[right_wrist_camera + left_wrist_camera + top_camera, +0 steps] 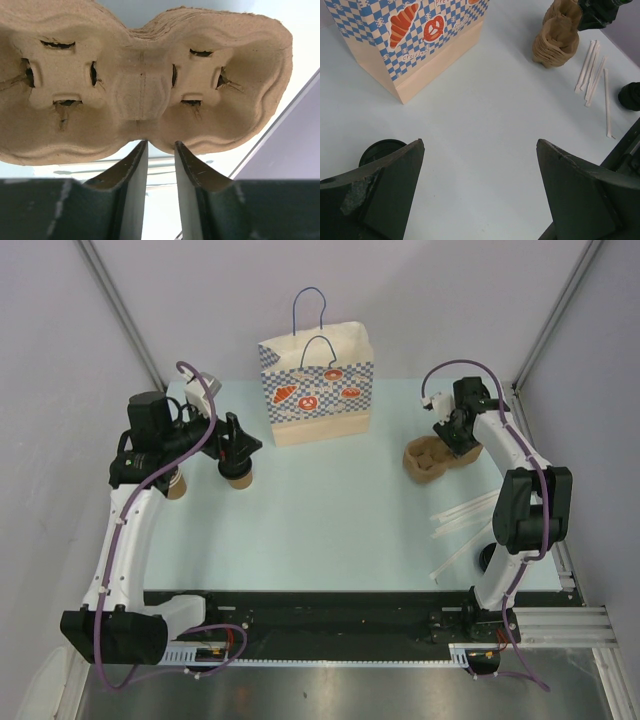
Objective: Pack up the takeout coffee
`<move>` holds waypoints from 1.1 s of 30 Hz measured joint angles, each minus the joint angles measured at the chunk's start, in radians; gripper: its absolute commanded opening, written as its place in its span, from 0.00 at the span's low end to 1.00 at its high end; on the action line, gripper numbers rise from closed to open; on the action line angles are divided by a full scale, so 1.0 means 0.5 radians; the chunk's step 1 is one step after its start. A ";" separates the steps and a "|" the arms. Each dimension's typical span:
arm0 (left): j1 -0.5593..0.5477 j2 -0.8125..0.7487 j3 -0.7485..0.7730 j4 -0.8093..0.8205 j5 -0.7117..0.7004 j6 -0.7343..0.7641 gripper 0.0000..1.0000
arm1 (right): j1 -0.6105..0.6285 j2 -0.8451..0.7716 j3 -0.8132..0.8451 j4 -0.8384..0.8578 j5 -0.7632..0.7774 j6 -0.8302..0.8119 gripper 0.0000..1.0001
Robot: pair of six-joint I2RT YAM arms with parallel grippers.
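Observation:
The takeout coffee [238, 478], a small brown cup, stands at the table's left, and my left gripper [238, 447] hovers right over it. In the left wrist view only its black lid [379, 150] shows, just outside the left finger. The left gripper [480, 142] is wide open with nothing between the fingers. The blue-checked paper bag [318, 390] stands upright and open at the back centre, and its base also shows in the left wrist view [415, 55]. My right gripper [452, 440] sits at the edge of a stack of brown pulp cup carriers [428, 458]. Its fingers [160, 143] are narrowly apart at the stack's waist [145, 85], with nothing between them.
Another brown cup [176, 485] stands beside the left arm. Several white wrapped straws [465, 520] lie at the right front and also show in the left wrist view [592, 72]. A loose black lid [487, 558] lies near the right arm's base.

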State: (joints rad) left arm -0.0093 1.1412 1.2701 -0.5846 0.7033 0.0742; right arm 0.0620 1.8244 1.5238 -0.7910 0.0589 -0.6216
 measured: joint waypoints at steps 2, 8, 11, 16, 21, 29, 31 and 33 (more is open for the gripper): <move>0.000 0.000 0.000 0.000 0.000 -0.003 0.99 | 0.000 0.002 0.010 -0.002 -0.007 0.000 0.27; 0.000 0.005 0.000 0.001 0.001 -0.010 1.00 | 0.001 0.002 0.034 -0.013 -0.033 -0.004 0.12; 0.000 0.013 0.000 0.001 0.001 -0.010 1.00 | 0.001 0.003 0.046 -0.014 -0.039 -0.008 0.12; 0.000 0.024 0.001 0.000 0.002 -0.011 0.99 | 0.000 0.004 0.050 -0.014 -0.038 -0.018 0.23; 0.000 0.031 0.008 0.001 0.009 -0.012 0.99 | 0.000 0.025 0.079 -0.048 -0.038 -0.056 0.30; 0.000 0.047 0.026 0.000 0.015 -0.012 1.00 | 0.000 0.040 0.108 -0.100 -0.044 -0.104 0.30; 0.000 0.047 0.027 0.000 0.015 -0.012 1.00 | 0.000 0.047 0.111 -0.104 -0.044 -0.107 0.29; 0.000 0.048 0.027 0.000 0.015 -0.012 1.00 | -0.001 0.058 0.111 -0.107 -0.044 -0.111 0.29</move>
State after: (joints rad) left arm -0.0093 1.1652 1.2835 -0.5846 0.7109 0.0681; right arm 0.0616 1.8534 1.5795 -0.8444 0.0368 -0.6769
